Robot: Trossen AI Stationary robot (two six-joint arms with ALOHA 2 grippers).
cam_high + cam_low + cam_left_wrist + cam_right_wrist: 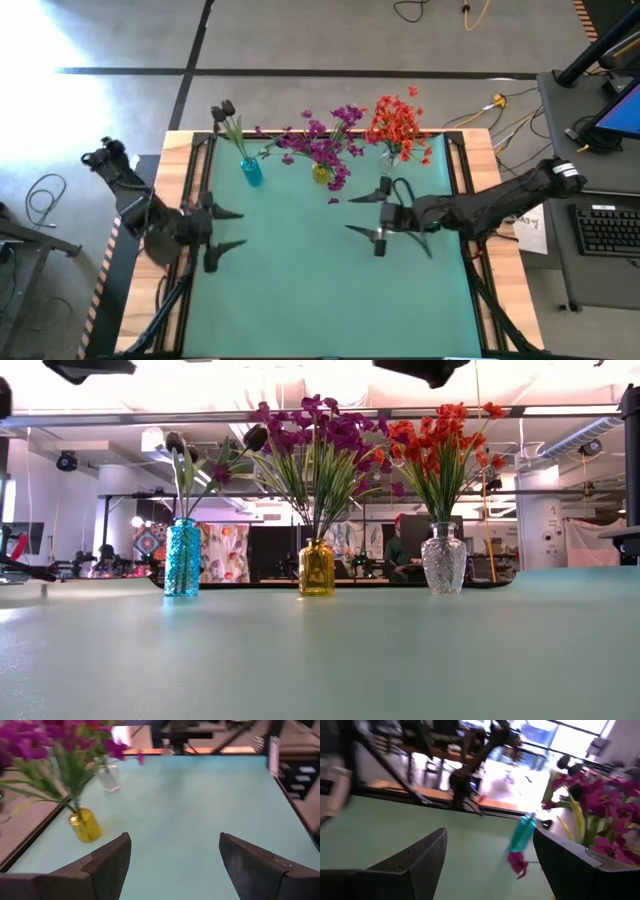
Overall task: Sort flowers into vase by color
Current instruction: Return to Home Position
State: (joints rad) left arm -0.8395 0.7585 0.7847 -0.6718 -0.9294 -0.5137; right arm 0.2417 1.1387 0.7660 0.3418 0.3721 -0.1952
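Three vases stand in a row at the mat's far side. The blue vase [250, 172] holds dark-budded flowers [222, 110], the yellow vase [321, 174] purple flowers [325, 142], and the clear vase [388, 158] orange-red flowers [400, 125]; all stems stick into the vase mouths. My left gripper [240, 228] hangs open over the mat's left side, pointing toward the middle. My right gripper [350, 214] hangs open near the mat's middle, in front of the yellow vase, pointing left. Both hold nothing.
A small magenta blossom [518, 862] hangs above the mat on a stem from the yellow vase. The green mat [330, 300] is bare in its near half. Wooden table edges frame it; a keyboard [608, 228] and cables sit off to the right.
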